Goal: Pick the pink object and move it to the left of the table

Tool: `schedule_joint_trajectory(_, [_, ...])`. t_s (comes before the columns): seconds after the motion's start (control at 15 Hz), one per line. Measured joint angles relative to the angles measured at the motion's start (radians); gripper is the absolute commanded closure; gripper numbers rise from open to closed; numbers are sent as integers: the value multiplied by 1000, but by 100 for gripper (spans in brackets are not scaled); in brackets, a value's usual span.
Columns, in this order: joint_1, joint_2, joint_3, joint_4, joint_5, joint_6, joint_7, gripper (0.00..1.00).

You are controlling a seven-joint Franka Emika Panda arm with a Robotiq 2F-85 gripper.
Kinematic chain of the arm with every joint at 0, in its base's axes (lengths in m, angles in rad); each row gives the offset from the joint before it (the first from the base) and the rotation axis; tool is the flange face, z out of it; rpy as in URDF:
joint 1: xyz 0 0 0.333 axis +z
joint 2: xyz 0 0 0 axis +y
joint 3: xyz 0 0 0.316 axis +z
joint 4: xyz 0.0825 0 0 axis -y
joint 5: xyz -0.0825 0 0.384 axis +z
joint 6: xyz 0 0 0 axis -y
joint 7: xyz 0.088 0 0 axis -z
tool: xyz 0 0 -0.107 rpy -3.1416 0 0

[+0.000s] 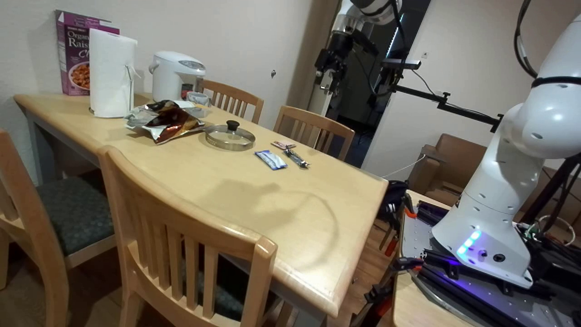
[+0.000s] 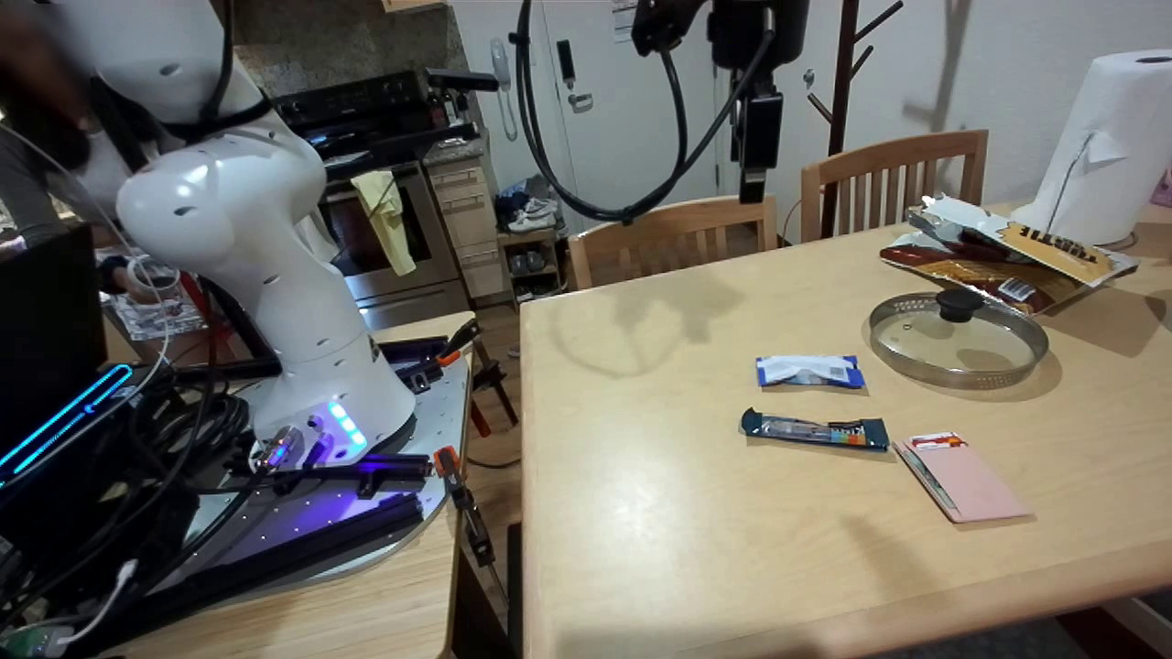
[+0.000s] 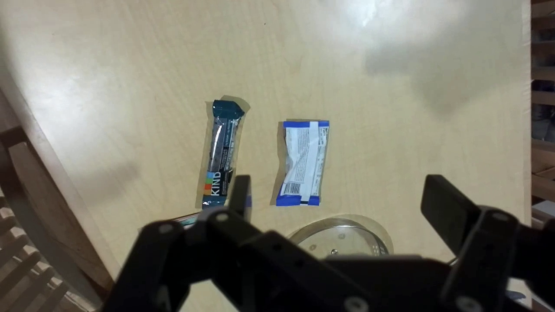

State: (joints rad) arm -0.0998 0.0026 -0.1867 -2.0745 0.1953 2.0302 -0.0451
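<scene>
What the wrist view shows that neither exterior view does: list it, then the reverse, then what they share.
Only the wrist view: the end effector plainly open, readable KIND lettering on the dark teal bar, and a barcode on the white-and-blue packet.
Only the exterior views: the robot's white base and the paper towel roll, in both; the oven, in an exterior view.
Shared: the table, bar, packet, glass lid and pink object; the wrist view catches only part of the lid and apparently a sliver of the pink object.
</scene>
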Motion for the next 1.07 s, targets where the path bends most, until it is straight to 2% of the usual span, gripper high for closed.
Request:
schedule_joint_trajectory(0.33, [-19, 76, 0, 97, -21, -29, 3, 0])
schedule_joint_trajectory(0.53, [-30, 101, 0, 129, -49, -29, -53, 0])
schedule_joint_trajectory(1.07, [-56, 110, 0, 136, -194, -28, -389, 0])
